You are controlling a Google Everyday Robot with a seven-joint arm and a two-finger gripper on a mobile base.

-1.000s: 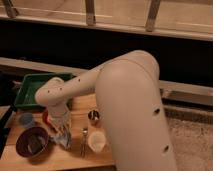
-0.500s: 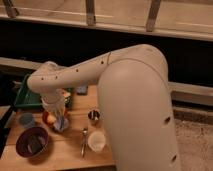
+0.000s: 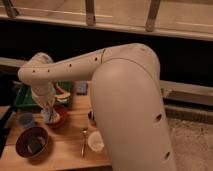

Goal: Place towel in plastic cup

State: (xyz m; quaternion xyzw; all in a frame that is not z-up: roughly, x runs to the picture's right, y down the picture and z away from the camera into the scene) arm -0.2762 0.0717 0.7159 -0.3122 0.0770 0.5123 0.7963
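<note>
My gripper [image 3: 47,106] hangs at the end of the big white arm, over the left part of the wooden table [image 3: 65,150]. A pale blue-white towel [image 3: 50,116] is right under it, over a red bowl [image 3: 61,119]; the towel is gripped. A bluish plastic cup [image 3: 26,120] stands just left of the gripper. A small white cup [image 3: 95,142] stands further right near the front edge.
A dark bowl [image 3: 32,142] sits at the front left. A spoon [image 3: 84,142] lies beside the white cup. A green tray [image 3: 24,96] is behind the gripper and a blue object [image 3: 81,88] at the back. The arm's elbow [image 3: 130,110] hides the table's right side.
The gripper and towel have moved left and toward the back of the table, from in front of the red bowl to over it.
</note>
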